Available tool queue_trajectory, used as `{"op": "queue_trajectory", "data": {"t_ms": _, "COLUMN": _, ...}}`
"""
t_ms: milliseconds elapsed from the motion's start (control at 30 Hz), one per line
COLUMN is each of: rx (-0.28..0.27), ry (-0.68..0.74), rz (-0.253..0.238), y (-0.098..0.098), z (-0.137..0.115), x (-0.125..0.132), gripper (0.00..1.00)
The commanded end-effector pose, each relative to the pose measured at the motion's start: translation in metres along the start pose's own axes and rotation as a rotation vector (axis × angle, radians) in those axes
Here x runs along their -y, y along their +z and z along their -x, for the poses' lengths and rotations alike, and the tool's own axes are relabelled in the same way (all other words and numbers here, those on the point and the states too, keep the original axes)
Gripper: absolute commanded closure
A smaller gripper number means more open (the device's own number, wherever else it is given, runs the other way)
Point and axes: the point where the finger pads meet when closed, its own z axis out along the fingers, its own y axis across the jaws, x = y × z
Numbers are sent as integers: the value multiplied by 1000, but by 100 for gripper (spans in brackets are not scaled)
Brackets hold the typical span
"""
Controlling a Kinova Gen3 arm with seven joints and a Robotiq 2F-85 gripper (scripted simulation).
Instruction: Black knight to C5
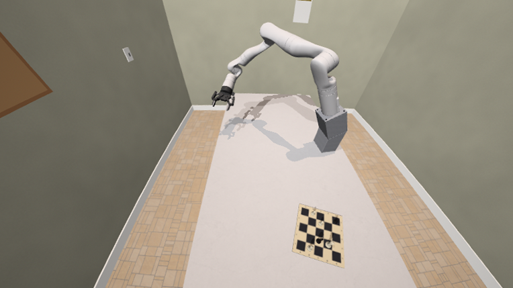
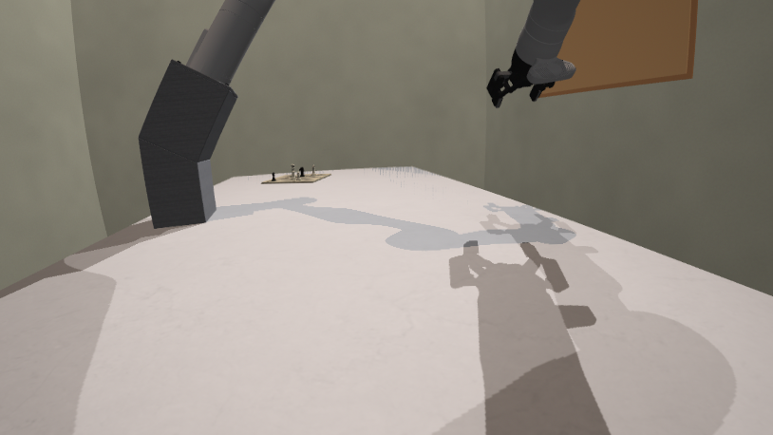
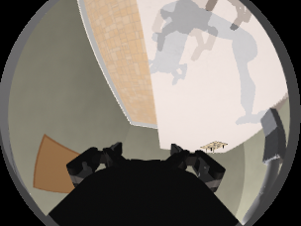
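Note:
The chessboard (image 1: 310,255) (image 2: 286,181) lies far from my gripper and looks tiny in the wrist view (image 3: 214,146). A black piece that looks like the knight (image 1: 319,240) (image 2: 302,172) stands upright on it, close beside a larger white piece (image 1: 328,244). A smaller black piece (image 1: 336,220) (image 2: 273,177) stands near a corner. The edge letters and numbers are too small to read, so I cannot tell the knight's square or C5. My gripper (image 1: 220,105) (image 2: 516,102) (image 3: 146,149) is open and empty, high above the other end of the table.
Other white pieces (image 1: 312,212) (image 1: 320,223) (image 1: 310,247) stand on the board. The arm's grey pedestal (image 1: 331,129) (image 2: 176,157) stands at the table's side, between the board and the far wall. A brown wall panel (image 2: 637,43) (image 3: 54,166) hangs on a side wall.

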Motion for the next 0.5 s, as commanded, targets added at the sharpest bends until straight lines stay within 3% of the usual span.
{"op": "queue_trajectory", "data": {"t_ms": 0, "rx": -5, "ry": 16, "rz": 3, "y": -5, "z": -2, "x": -4, "gripper": 0}}
{"op": "queue_trajectory", "data": {"t_ms": 233, "rx": -46, "ry": 75, "rz": 14, "y": -23, "z": -23, "x": -24, "gripper": 0}}
{"op": "queue_trajectory", "data": {"t_ms": 467, "rx": -115, "ry": 177, "rz": 28, "y": -55, "z": -57, "x": -60, "gripper": 0}}
